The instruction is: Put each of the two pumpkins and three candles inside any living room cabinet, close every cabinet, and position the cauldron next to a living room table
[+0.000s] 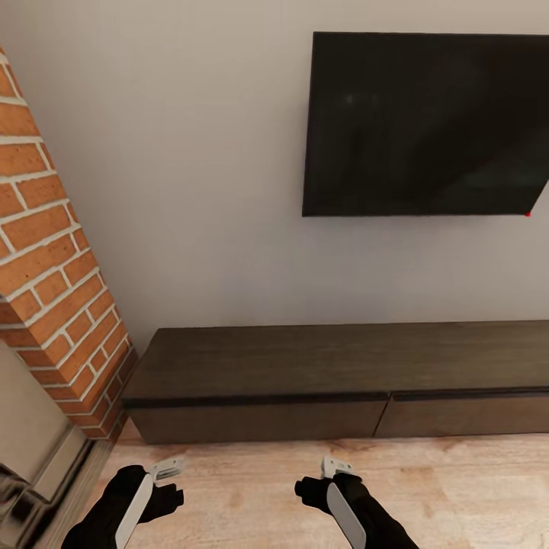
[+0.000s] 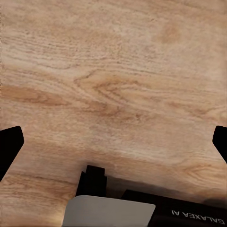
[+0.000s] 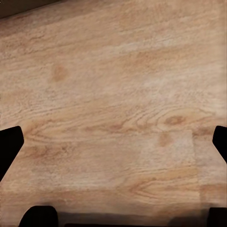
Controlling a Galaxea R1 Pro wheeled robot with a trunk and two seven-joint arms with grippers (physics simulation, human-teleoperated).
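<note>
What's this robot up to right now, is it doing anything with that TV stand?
Nothing is in hand at the moment. The robot faces the long dark cabinet under a wall TV, with a brick fireplace beside it. The two drawer fronts in view look shut. Its left gripper and right gripper hang open and empty over the wooden floor.

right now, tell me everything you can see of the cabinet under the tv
The cabinet is a long, low unit of dark brown wood grain with a flat, bare top. It stands on the light wood floor, its back to the grey wall below the black TV. Its left end sits close beside the brick fireplace; its right end runs out of the head view. Two wide handleless drawer fronts show, split by a thin seam, both shut flush. Nothing rests on it or touches it.
</note>
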